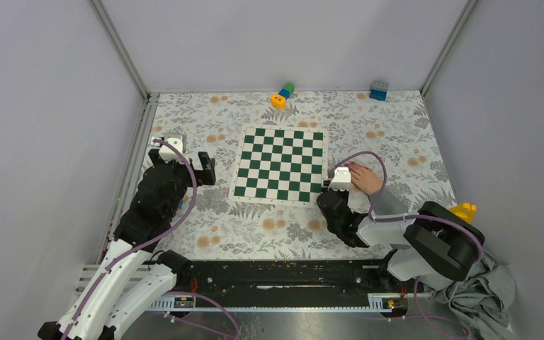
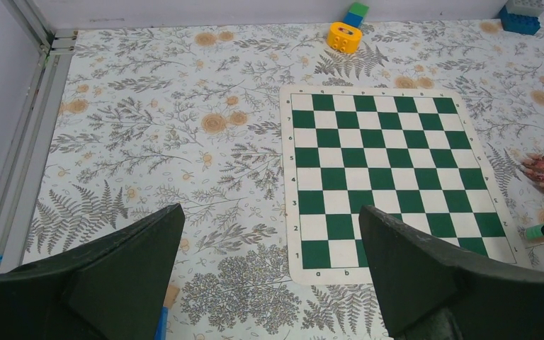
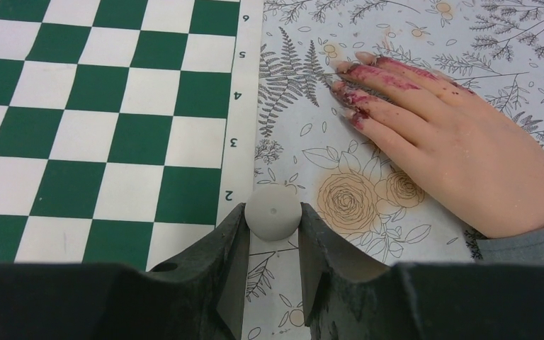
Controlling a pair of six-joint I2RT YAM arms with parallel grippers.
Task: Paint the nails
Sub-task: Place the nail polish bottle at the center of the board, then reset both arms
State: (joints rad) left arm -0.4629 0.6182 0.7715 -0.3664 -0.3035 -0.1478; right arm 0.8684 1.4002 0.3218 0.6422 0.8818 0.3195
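nails (image 3: 340,88) visible beyond red smears; grey cap (image 3: 273,207)'s lower part hidden inside the right gripper (image 3: 273,217).
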